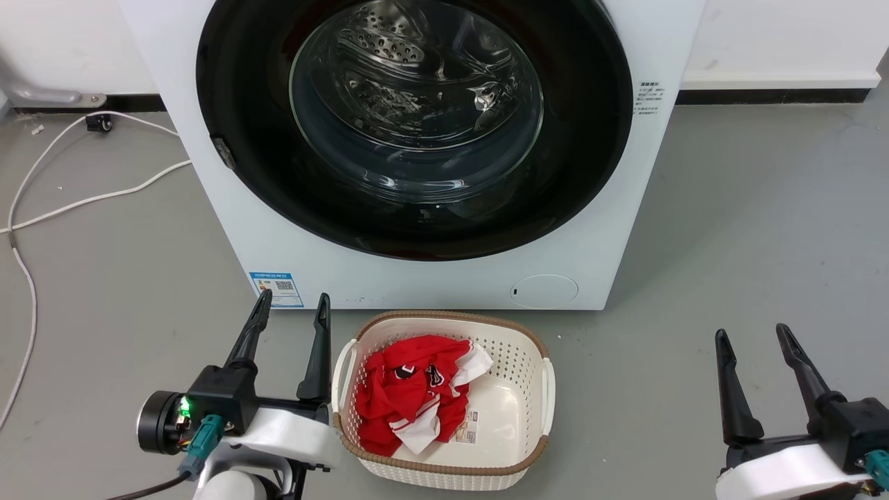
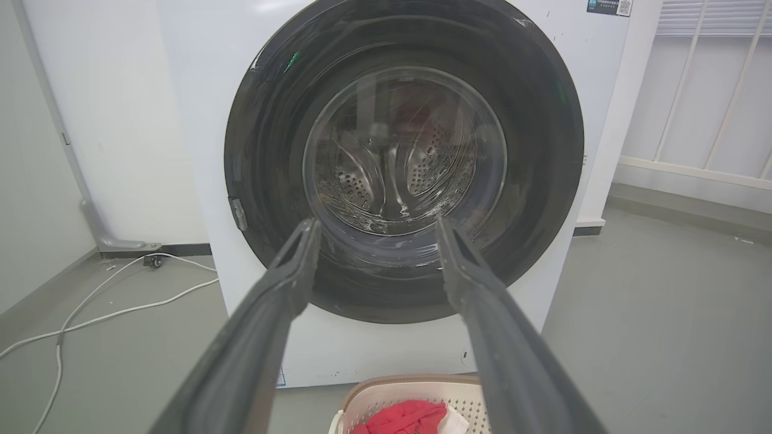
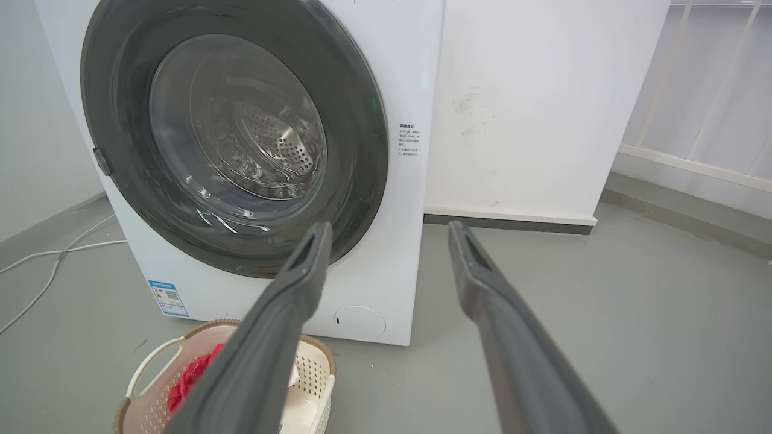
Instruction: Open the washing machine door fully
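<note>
Door point(image 1: 417, 125) is shut flush against the washer point(image 1: 417, 285) and takes up the upper middle of the head view, so the opening has not yet begun. The left gripper point(image 1: 293, 298) at the lower left and the right gripper point(image 1: 752, 332) at the lower right both have their fingers spread and hold nothing. Both are well apart from the door.

Several things could go wrong. The black ring is glossy and smooth, and hard fingers may slide off it unless they hook the small grey tab point(image 1: 222, 151) on its left edge, which I take to be the pull point. A missed reach could strike the bulging glass bowl instead. If the hinge is on the right, which I cannot confirm, the door would swing toward the right gripper, and that arm could stop it short of fully open. The basket point(image 1: 451, 316) lies on the floor just in front of the washer, in the lower middle of the frame, where a descending forearm could knock it. At the left of the frame the white cable point(image 1: 90, 198) trails over the floor and might snag a wheel.

The washer front is flat white panel with a blue sticker point(image 1: 276, 288) and a round flap point(image 1: 545, 290) low down. Behind the clear glass the steel drum shows its perforations and ribs. The basket is cream perforated plastic with a brown woven-look rim, and it holds a crumpled red and white garment point(image 1: 406, 392). The floor is matt grey.
</note>
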Robot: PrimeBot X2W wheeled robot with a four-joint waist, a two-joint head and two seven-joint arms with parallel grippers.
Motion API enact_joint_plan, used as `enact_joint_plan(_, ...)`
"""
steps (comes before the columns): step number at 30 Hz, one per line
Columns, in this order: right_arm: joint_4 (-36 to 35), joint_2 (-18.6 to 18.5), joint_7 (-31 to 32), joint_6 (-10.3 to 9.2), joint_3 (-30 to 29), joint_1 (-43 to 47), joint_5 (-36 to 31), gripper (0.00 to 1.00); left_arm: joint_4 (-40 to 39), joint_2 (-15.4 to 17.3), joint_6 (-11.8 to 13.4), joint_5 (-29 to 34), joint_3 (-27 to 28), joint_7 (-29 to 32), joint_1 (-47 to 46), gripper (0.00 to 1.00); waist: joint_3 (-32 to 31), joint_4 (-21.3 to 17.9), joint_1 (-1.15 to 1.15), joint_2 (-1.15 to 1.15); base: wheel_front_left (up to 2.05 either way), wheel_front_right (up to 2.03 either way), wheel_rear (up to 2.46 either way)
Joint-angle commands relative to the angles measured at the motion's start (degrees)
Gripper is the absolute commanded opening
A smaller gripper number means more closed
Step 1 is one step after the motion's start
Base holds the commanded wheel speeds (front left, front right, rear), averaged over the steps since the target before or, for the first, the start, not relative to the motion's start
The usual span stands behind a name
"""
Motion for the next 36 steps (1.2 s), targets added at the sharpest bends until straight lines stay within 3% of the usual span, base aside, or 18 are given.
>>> enact_joint_plan(1, -0.58, 0.22, -0.61, -0.02, -0.05, 0.38, -1.05, 1.0, -0.22, 0.09, 0.43, 1.22, -0.26, -0.57, -0.47, 1.0, 0.01, 0.01, 0.0, 0.0, 0.0, 0.0, 0.0)
enact_joint_plan(10, -0.63, 0.27, -1.57, -0.02, -0.1, 0.61, -4.38, 1.0, -0.15, -0.13, 0.52, 4.56, -0.42, -1.42, -0.24, 1.0, 0.11, 0.1, 0.0, 0.0, 0.0, 0.0, 0.0)
enact_joint_plan(25, 0.9, 0.27, -2.4, -0.03, -0.33, -0.24, -3.41, 1.0, 0.08, -0.47, 0.48, 4.11, 0.04, -1.32, -0.22, 1.0, 0.47, -0.01, 0.0, 0.0, 0.0, 0.0, 0.0)
enact_joint_plan(26, 1.11, 0.27, -2.44, -0.03, -0.32, -0.31, -3.14, 0.87, 0.08, -0.51, 0.49, 4.12, 0.04, -1.32, -0.25, 1.0, 0.5, -0.01, 0.0, 0.0, 0.0, 0.0, 0.0)
enact_joint_plan(27, 1.24, 0.27, -2.54, -0.03, -0.32, -0.39, -3.06, 0.44, 0.08, -0.52, 0.49, 4.17, 0.07, -1.32, -0.26, 1.0, 0.48, -0.01, 0.0, 0.0, 0.0, 0.0, 0.0)
enact_joint_plan(29, 1.52, 0.27, -2.51, -0.03, -0.28, -0.5, -2.6, 0.0, 0.11, -0.56, 0.48, 4.2, 0.08, -1.32, -0.21, 1.0, 0.45, 0.0, 0.0, 0.0, 0.0, 0.0, 0.0)
enact_joint_plan(36, 2.68, 0.26, -3.72, -0.03, -0.26, -1.11, 0.88, 0.0, 0.13, -0.69, 0.2, 4.16, 0.31, -1.32, -0.37, 1.0, 0.45, 0.03, 0.0, 0.0, 0.0, 0.0, 0.0)
